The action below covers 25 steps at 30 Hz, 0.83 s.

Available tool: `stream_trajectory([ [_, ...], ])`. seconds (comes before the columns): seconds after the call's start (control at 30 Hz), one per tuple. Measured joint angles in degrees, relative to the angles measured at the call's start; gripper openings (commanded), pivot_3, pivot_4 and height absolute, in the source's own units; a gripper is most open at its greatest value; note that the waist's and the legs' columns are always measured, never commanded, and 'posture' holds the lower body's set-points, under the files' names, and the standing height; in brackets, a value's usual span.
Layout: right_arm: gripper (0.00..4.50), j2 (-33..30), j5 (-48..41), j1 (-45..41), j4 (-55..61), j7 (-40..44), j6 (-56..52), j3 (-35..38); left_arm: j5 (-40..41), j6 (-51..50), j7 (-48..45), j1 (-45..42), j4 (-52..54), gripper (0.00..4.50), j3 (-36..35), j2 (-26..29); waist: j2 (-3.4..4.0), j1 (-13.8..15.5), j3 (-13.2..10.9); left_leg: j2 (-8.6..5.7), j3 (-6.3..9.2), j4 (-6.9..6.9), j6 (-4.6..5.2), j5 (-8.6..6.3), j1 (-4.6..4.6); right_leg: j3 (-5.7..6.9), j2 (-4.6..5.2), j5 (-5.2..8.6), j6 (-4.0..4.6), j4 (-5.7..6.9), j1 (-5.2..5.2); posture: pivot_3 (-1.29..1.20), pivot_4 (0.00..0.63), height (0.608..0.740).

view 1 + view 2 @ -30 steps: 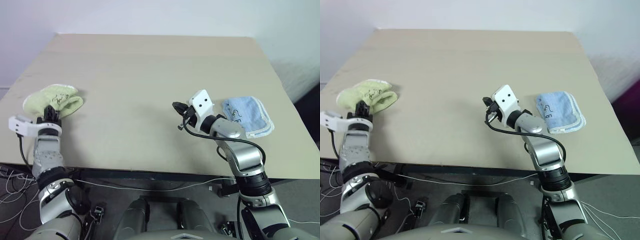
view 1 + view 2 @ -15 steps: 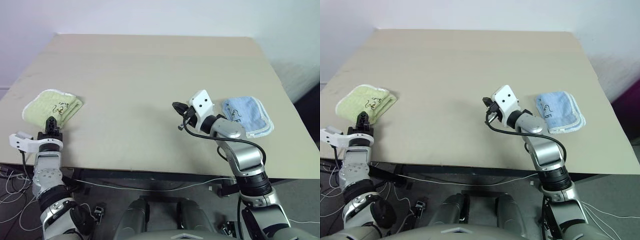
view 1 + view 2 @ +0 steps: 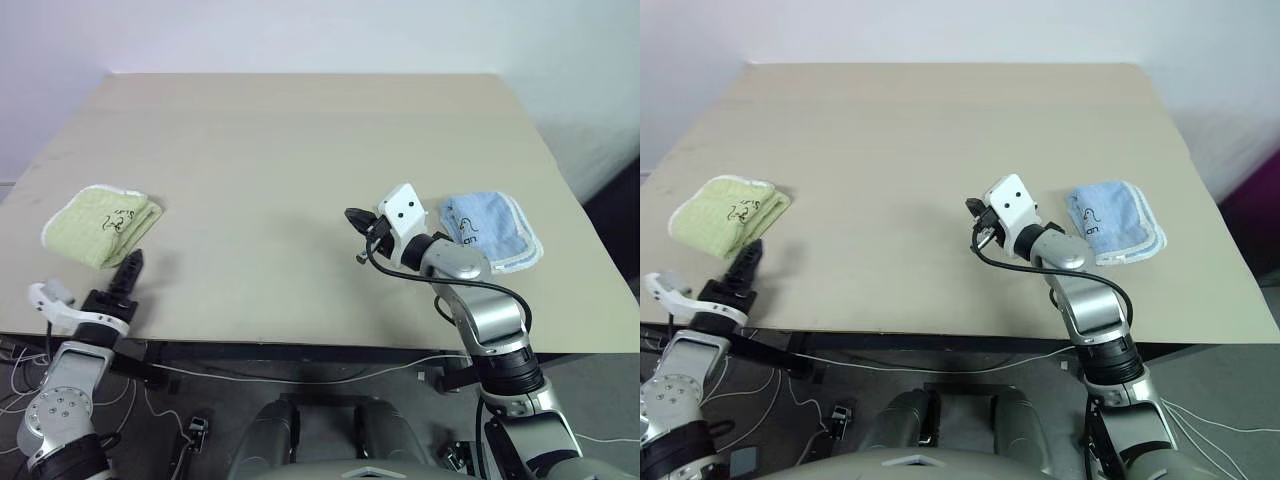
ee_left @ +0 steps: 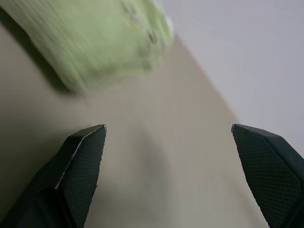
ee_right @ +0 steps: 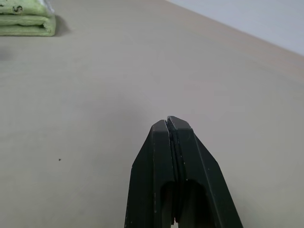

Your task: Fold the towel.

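Note:
The towel (image 3: pixel 101 223) is light yellow-green with white edging and a dark print. It lies folded flat near the table's left front corner and also appears in the left wrist view (image 4: pixel 90 38) and the right wrist view (image 5: pixel 23 19). My left gripper (image 3: pixel 131 268) hovers just in front of the towel at the table's near edge, apart from it. Its fingers (image 4: pixel 85 156) stand wide open with nothing between them. My right gripper (image 3: pixel 354 216) is shut and empty above the middle of the table (image 3: pixel 300 130), its tips (image 5: pixel 167 121) pressed together.
A light blue folded towel (image 3: pixel 494 231) with white edging lies on the right side of the table, beside my right forearm. Cables hang below the table's front edge.
My left gripper has opened, let go of the towel and drawn back toward the table's near edge. The towel now lies flat and folded. The right arm has kept still.

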<state>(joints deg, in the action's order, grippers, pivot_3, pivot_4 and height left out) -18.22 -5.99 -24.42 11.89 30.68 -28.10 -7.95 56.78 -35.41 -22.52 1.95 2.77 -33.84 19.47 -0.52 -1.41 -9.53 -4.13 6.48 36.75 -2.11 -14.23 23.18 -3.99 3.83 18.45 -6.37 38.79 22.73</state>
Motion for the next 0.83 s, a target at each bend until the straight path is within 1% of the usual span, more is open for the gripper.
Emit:
stream_trajectory([
  [0.1,0.0,-0.28,-0.24,1.03,0.08,0.0,-0.27,0.4,-9.21,3.19,-0.6,-0.86,3.43,4.49,8.73,1.02,0.13,1.7,0.04,-0.01,0.2,-0.02,0.07,-0.05,-0.19,0.2,-0.03,-0.12,-0.02,-0.56,-0.31,0.0,0.15,0.74],
  [0.2,0.0,-0.55,-1.02,1.37,0.02,-0.3,-0.34,1.74,-20.7,8.79,-2.04,-7.82,2.24,4.49,19.74,2.07,0.04,2.9,0.01,-0.06,0.27,-0.01,0.09,-0.06,-0.03,0.37,-0.03,-0.31,0.01,-0.86,-0.33,0.0,0.15,0.74],
  [0.27,0.0,-1.32,-1.32,1.63,-0.35,-0.73,-0.19,3.33,-26.25,13.46,-3.27,-14.75,0.06,4.49,24.21,2.21,-0.05,2.85,0.03,-0.02,0.23,0.0,0.09,-0.06,0.18,0.35,-0.05,-0.35,-0.02,-0.87,-0.18,0.0,0.15,0.74],
  [0.33,0.0,-2.44,-1.61,2.09,-1.42,-1.22,0.07,5.49,-30.16,17.68,-4.43,-20.84,-3.19,4.49,25.41,3.5,-0.06,2.04,0.03,0.01,0.15,-0.18,0.08,-0.04,0.27,0.26,-0.06,-0.35,-0.02,-0.85,-0.07,0.0,0.15,0.74],
  [0.4,0.0,-4.04,-2.06,3.04,-1.93,-1.08,0.92,7.75,-31.86,20.45,-6.93,-25.4,-7.57,4.49,25.74,4.85,-0.06,1.4,0.03,0.06,0.0,-0.51,-0.03,0.05,0.26,0.09,-0.11,-0.35,-0.03,-0.85,0.14,0.0,0.15,0.74],
  [0.5,0.0,-5.51,-2.99,3.34,-2.02,-0.55,1.15,9.86,-32.35,22.53,-11.92,-28.57,-12.91,4.49,25.91,5.34,-0.06,0.12,0.02,0.23,-0.06,-0.67,-0.1,0.09,0.27,0.04,-0.19,-0.34,-0.01,-0.79,0.32,0.0,0.15,0.74],
  [0.63,0.0,-7.48,-5.05,5.42,-1.54,1.86,2.93,11.91,-32.34,22.65,-20.25,-29.25,-16.56,4.49,26.52,7.88,-0.08,-0.24,0.01,0.3,-0.06,-0.63,-0.13,0.11,0.27,0.04,-0.24,-0.34,-0.01,-0.73,0.31,0.0,0.15,0.74],
  [0.83,0.0,-8.47,-8.15,9.38,2.21,4.56,3.27,12.95,-31.09,20.2,-29.06,-26.3,-15.89,4.49,26.44,11.87,-0.08,-0.22,0.0,0.29,-0.05,-0.6,-0.12,0.11,0.27,0.03,-0.21,-0.34,-0.01,-0.71,0.29,0.0,0.15,0.74],
])
